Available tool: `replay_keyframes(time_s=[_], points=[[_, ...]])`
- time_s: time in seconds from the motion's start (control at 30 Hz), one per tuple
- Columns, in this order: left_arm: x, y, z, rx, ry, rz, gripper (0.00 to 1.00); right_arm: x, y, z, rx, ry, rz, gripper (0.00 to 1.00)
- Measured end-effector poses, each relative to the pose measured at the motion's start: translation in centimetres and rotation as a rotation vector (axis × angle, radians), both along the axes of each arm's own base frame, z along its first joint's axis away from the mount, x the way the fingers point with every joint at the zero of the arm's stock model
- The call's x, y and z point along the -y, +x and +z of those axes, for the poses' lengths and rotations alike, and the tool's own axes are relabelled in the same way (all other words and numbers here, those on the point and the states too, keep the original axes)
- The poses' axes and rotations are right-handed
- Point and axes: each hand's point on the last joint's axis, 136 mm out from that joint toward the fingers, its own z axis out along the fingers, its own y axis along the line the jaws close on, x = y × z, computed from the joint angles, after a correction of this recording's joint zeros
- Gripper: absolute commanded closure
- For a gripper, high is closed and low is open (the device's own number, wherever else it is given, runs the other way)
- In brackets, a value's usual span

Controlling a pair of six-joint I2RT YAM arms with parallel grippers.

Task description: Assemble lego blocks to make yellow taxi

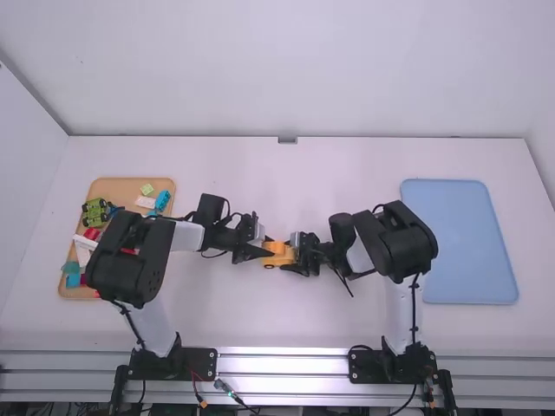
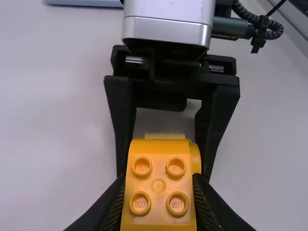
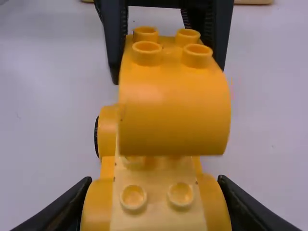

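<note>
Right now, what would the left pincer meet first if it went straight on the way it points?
Most likely the right pincer, facing it across the studded yellow block, though depth and height are hard to judge.

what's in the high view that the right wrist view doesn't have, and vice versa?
High view: blue mat on the right, green wheeled pieces in the tan tray.
Right wrist view: four studs atop the curved yellow block, more studs on the yellow car base.
Both: that block in the left hand, the base in the right hand, part of the tray.
</note>
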Motion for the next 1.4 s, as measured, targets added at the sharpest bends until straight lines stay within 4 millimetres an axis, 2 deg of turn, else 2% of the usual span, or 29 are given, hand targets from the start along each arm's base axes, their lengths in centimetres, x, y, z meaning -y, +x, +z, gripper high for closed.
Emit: replay_keyframes(time_s=[0.27, 0.5, 1.4], points=[[1.5, -0.9, -0.9, 0.003, 0.058, -0.031, 0.98, 0.0, 0.0, 0.0, 0.0, 0.0, 0.0, 0.47], [1.4, 0.2, -1.0, 0.07, 0.072, -0.01, 0.98, 0.0, 0.0, 0.0, 0.0, 0.0, 0.0, 0.47], [1.1, -0.2, -1.4, 0.041, 0.062, 0.058, 0.98, 0.0, 0.0, 0.0, -0.008, 0.0, -0.003, 0.47]])
